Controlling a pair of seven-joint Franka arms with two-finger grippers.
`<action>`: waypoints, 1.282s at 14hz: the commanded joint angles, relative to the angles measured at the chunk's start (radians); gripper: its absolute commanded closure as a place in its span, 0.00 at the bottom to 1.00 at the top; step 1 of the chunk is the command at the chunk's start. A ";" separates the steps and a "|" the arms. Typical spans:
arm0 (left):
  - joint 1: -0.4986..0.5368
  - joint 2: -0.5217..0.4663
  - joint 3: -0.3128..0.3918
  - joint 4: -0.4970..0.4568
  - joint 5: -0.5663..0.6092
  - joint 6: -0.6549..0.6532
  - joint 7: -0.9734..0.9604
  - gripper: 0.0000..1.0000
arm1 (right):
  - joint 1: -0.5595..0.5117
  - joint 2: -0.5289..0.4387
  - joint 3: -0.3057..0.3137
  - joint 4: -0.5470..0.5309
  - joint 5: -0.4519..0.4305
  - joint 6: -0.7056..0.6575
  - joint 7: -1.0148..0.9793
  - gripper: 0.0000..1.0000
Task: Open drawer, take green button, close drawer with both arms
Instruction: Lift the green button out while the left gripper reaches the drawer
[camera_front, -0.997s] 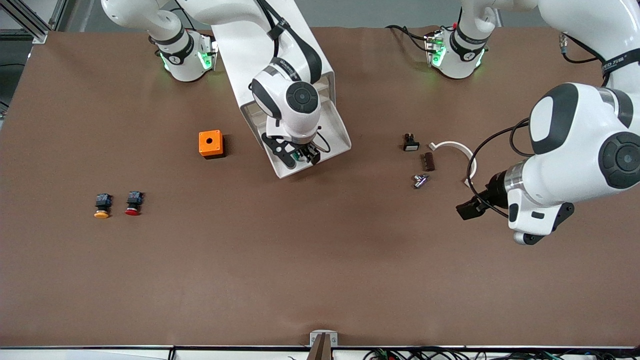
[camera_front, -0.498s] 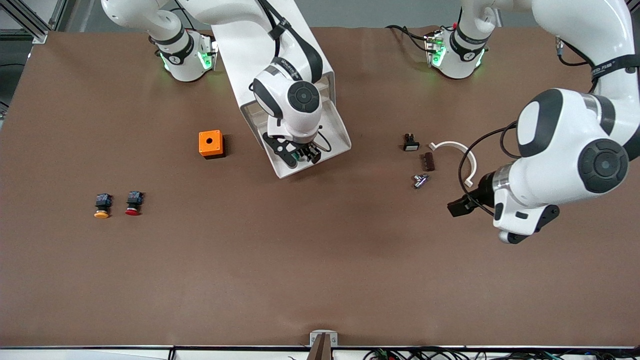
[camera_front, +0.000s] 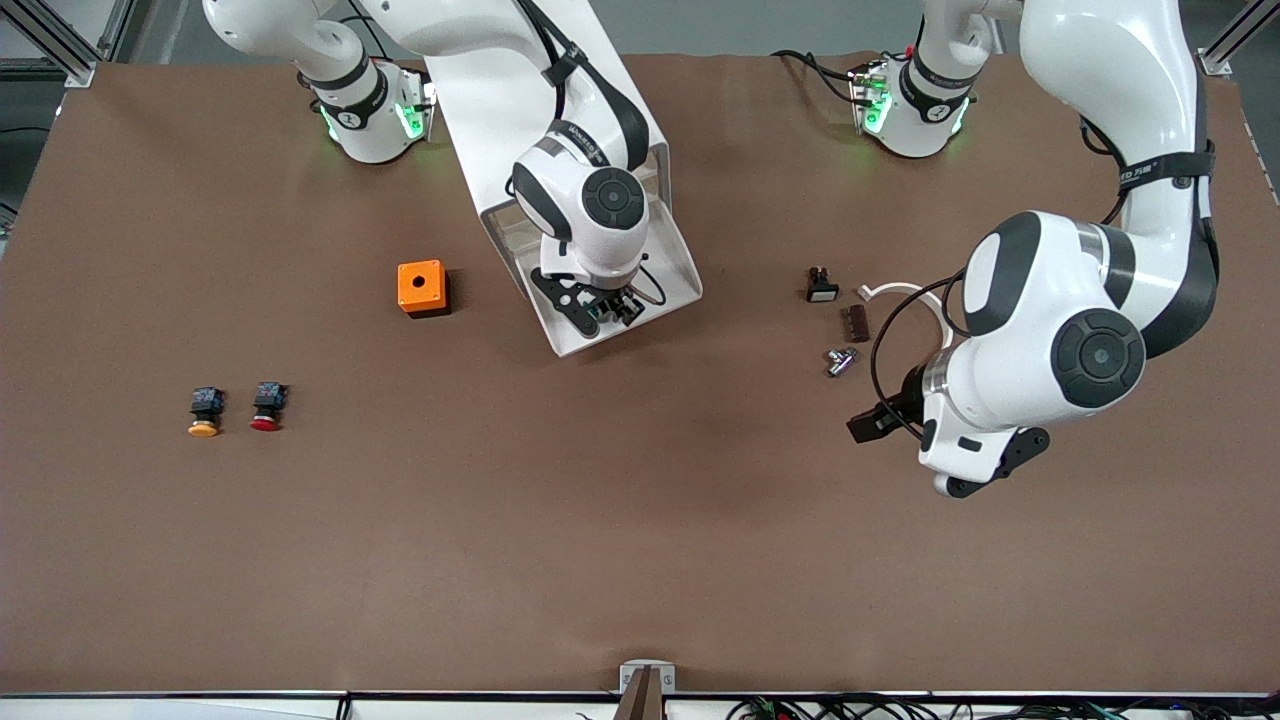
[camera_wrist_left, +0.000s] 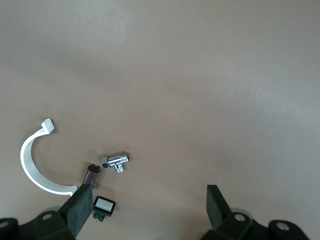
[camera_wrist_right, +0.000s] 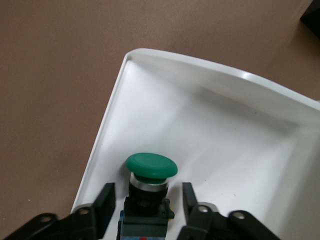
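Button (camera_wrist_right: 150, 180) lies in the open drawer (camera_wrist_right: 210, 135), in the white tray, its long axis running from black body to green cap, cap pointing away from the right claw (camera_wrist_right: 145, 205). That claw's fingers flank the body, gaps showing each side. Left claw (camera_wrist_left: 145, 210) hangs wide open, empty, over bare counter (camera_front: 600, 520).

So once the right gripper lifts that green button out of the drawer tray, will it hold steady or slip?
Probably steady: the right gripper straddles the green button at its blocky black body, whose flat sides suit the fingers. The wide round cap could make it top-heavy, so it may tip if it is let go on the smooth white drawer.
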 joint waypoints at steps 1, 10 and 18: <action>-0.002 -0.005 -0.002 -0.007 0.019 0.008 0.011 0.00 | 0.014 0.006 -0.006 0.011 0.005 0.007 0.016 0.62; -0.066 -0.018 -0.020 -0.015 0.009 0.074 -0.009 0.00 | -0.022 -0.003 -0.011 0.141 0.005 -0.149 0.001 0.78; -0.178 0.151 -0.020 -0.018 0.018 0.281 0.000 0.00 | -0.269 -0.102 -0.014 0.232 0.003 -0.461 -0.457 0.73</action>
